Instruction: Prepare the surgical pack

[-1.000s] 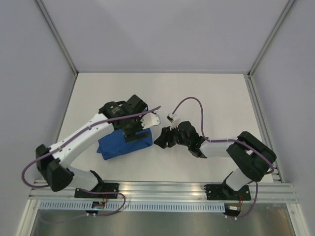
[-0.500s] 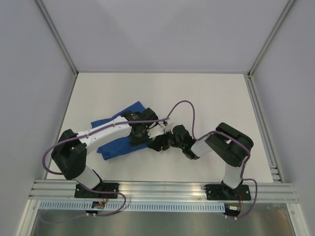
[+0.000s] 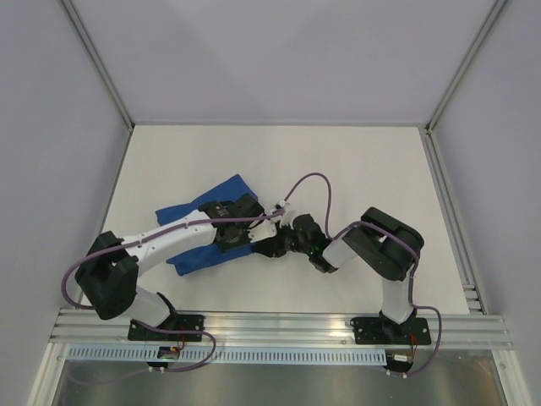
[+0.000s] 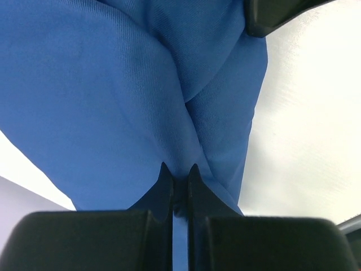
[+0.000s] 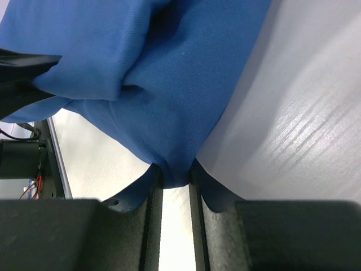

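Seen from above, with 6 o'clock at the arm bases, the metal rail crosses the near edge and carries both arms. The left arm reaches from its base at 7 o'clock towards the middle, and the right arm folds back on itself from 5 o'clock. Both wrists sit low over the white worktop.

The left claw and the right claw meet tip to tip just on the near side of the worktop's middle, at the 3 o'clock end of the surgical pack.

In the left wrist view, the left claw is pressed tight. Its two black fingers almost touch, with a thin ridge of the surgical pack pinched between them. The cloth fans away from the grip in soft folds, and bare worktop shows at 3 o'clock.

In the right wrist view, the right claw is narrow and holds a thicker fold of the surgical pack at its edge. The cloth fills the gap between the fingers, and worktop lies at 3 o'clock.

The pack is a creased royal-blue bundle lying flat on the worktop, at 9 o'clock from the middle and partly under the left arm. One corner points to 12 o'clock.

A purple cable loops above the claws. Farther off, the worktop runs to pale grey walls.
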